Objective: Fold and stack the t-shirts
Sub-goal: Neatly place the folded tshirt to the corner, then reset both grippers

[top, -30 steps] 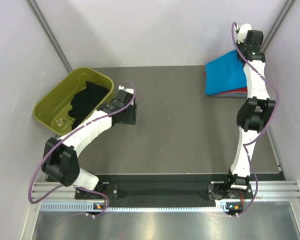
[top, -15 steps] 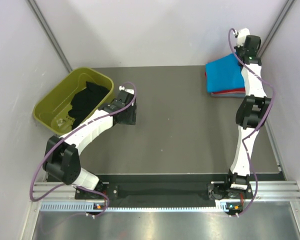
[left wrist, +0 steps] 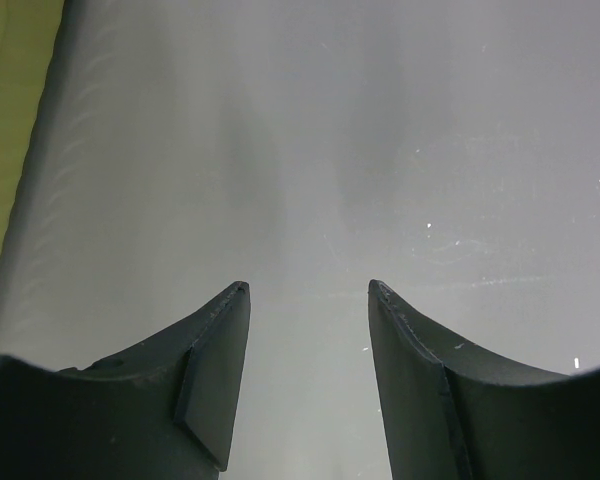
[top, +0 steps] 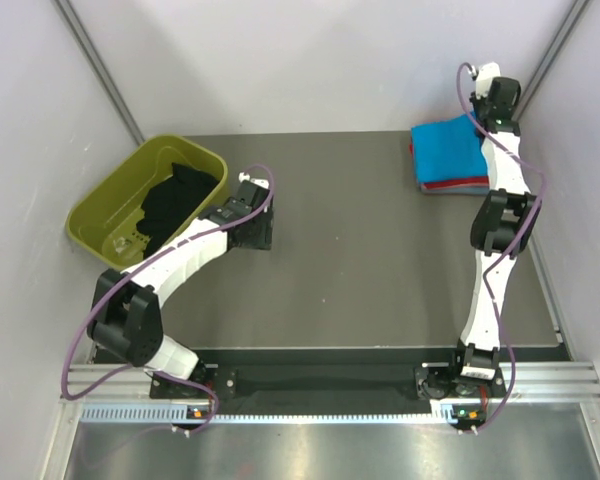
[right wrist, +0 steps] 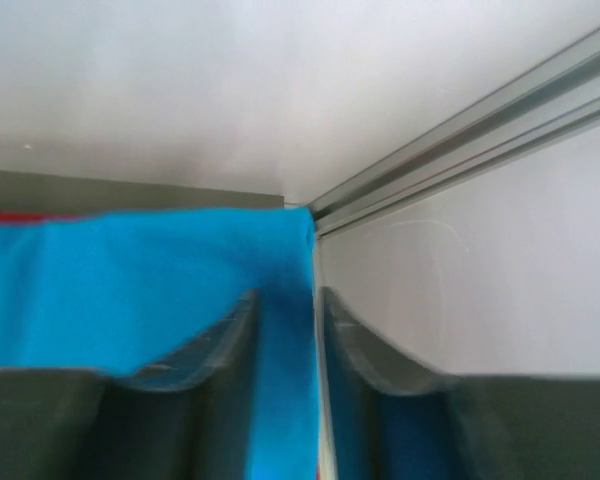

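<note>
Grey table [top: 360, 260] is bare under the left gripper [left wrist: 308, 286], its fingers spread apart with nothing between them; the olive tub [top: 98, 205] is just to its left, with the black t-shirt [top: 175, 200] heaped inside. The folded turquoise t-shirt [top: 448, 148] lies right beneath the right gripper [right wrist: 287, 292], on top of a stack with the red t-shirt [top: 456, 185] edge showing under it. The right fingers sit close with a narrow gap and blue cloth shows through it; cannot tell if they pinch it.
</note>
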You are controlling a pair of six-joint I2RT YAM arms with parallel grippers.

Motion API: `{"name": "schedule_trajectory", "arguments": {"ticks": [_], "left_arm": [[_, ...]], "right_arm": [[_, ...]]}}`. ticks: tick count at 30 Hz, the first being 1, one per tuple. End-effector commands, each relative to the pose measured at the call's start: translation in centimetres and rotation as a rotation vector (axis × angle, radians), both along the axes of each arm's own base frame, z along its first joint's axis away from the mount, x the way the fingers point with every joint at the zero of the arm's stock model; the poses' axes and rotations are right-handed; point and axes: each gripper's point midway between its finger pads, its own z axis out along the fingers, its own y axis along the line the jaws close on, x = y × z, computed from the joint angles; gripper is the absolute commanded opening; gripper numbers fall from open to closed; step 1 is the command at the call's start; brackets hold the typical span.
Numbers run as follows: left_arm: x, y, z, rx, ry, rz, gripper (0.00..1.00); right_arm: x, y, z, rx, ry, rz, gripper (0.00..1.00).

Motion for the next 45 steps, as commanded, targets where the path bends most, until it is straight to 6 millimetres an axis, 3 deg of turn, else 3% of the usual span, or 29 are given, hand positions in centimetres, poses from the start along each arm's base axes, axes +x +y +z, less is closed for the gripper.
{"name": "schedule_trajectory", "arguments": {"ticks": [1,3,4,5,6,7,9,10,12,13,14,15,16,17,18,19,20,21,22,23,24,26,27,29,31,32,35,39,45], "left_arm": [[1.2,-0.5,1.5,-0.008,-0.050,-0.004,0.56],[1.1,-0.8,2.0,-0.030,-0.056,-0.012,0.56],[1.1,-1.0,2.3,-0.041,-0.061,-0.012,0.56],[1.0,-1.1,2.9,-0.060,-0.074,-0.016,0.56],[0.8,-1.6,3.3,-0.090,-0.076,-0.031,0.56],[0.6,-1.9,3.5,-0.109,-0.078,-0.043,0.56],[0.4,-2.5,4.9,-0.157,-0.109,-0.066,0.56],[0.2,-3.0,5.4,-0.185,-0.113,-0.084,0.56],[0.0,-3.7,7.2,-0.237,-0.154,-0.116,0.56],[0.0,-4.3,8.4,-0.273,-0.174,-0.144,0.55],[0.1,-4.7,9.9,-0.307,-0.218,-0.161,0.55],[-0.1,-5.3,11.2,-0.347,-0.241,-0.193,0.55],[-0.2,-6.0,12.8,-0.381,-0.271,-0.230,0.55],[-0.8,-6.5,14.5,-0.428,-0.302,-0.271,0.55],[-0.8,-6.8,15.9,-0.457,-0.346,-0.287,0.55],[-0.9,-6.9,16.8,-0.476,-0.374,-0.293,0.55],[-1.5,-6.7,18.5,-0.500,-0.428,-0.304,0.56],[-1.7,-6.5,19.2,-0.506,-0.459,-0.306,0.57],[-1.8,-6.2,19.7,-0.509,-0.486,-0.303,0.59],[-2.2,-5.7,20.6,-0.508,-0.516,-0.294,0.63],[-2.4,-5.5,20.9,-0.506,-0.523,-0.291,0.68],[-3.0,-5.2,21.1,-0.512,-0.518,-0.286,0.77],[-3.3,-5.4,20.8,-0.521,-0.506,-0.297,0.87],[-3.8,-5.3,20.5,-0.532,-0.489,-0.289,0.92],[-3.9,-4.7,20.0,-0.521,-0.481,-0.258,0.97],[-4.1,-4.3,20.1,-0.514,-0.489,-0.246,0.97],[-4.5,-3.2,19.5,-0.483,-0.486,-0.208,0.97],[-4.6,-1.8,18.7,-0.442,-0.488,-0.149,0.98],[-5.5,-1.4,19.9,-0.456,-0.512,-0.149,0.98]], "right_arm": [[0.9,-1.2,6.9,-0.020,-0.202,-0.031,0.36],[0.1,-1.5,7.1,0.022,-0.210,-0.075,0.45],[-0.8,-1.3,9.7,0.064,-0.266,-0.103,0.51],[-1.4,-1.1,10.5,0.093,-0.283,-0.112,0.53],[-2.0,-0.5,9.9,0.133,-0.259,-0.100,0.55],[-3.3,0.6,13.3,0.192,-0.313,-0.083,0.62],[-5.0,2.8,14.2,0.250,-0.283,-0.060,0.67],[-6.7,3.7,17.0,0.283,-0.316,-0.066,0.70],[-9.0,6.1,17.1,0.339,-0.249,-0.063,0.75],[-11.4,7.3,20.0,0.407,-0.289,-0.067,0.79],[-12.8,9.0,17.9,0.482,-0.205,-0.058,0.81],[-14.2,10.4,17.7,0.546,-0.177,-0.029,0.83],[-17.0,11.9,20.0,0.644,-0.208,-0.008,0.99],[-18.6,14.1,16.6,0.730,-0.094,0.040,1.00],[-21.4,15.5,18.7,0.767,-0.118,0.087,1.00],[-23.0,16.5,18.1,0.817,-0.096,0.098,1.00],[-24.6,17.9,14.8,0.856,-0.006,0.102,1.00],[-27.2,18.4,16.1,0.868,-0.039,0.111,1.00],[-28.4,18.9,15.4,0.935,-0.038,0.070,1.00],[-29.6,20.2,12.4,0.977,0.016,0.074,1.00],[-31.7,21.1,13.6,0.995,-0.013,0.127,1.00],[-33.8,22.1,11.2,1.031,0.035,0.115,1.00],[-35.3,22.4,11.7,1.042,0.014,0.132,1.00],[-36.9,22.9,9.9,1.083,0.051,0.122,1.00],[-38.6,22.9,10.0,1.072,0.035,0.141,1.00],[-39.1,22.7,8.7,1.075,0.050,0.115,1.00],[-40.4,23.6,8.6,1.109,0.010,0.183,1.00],[-41.6,23.5,9.7,1.088,-0.024,0.211,1.00],[-42.3,23.8,11.6,1.061,-0.055,0.266,1.00]]}}
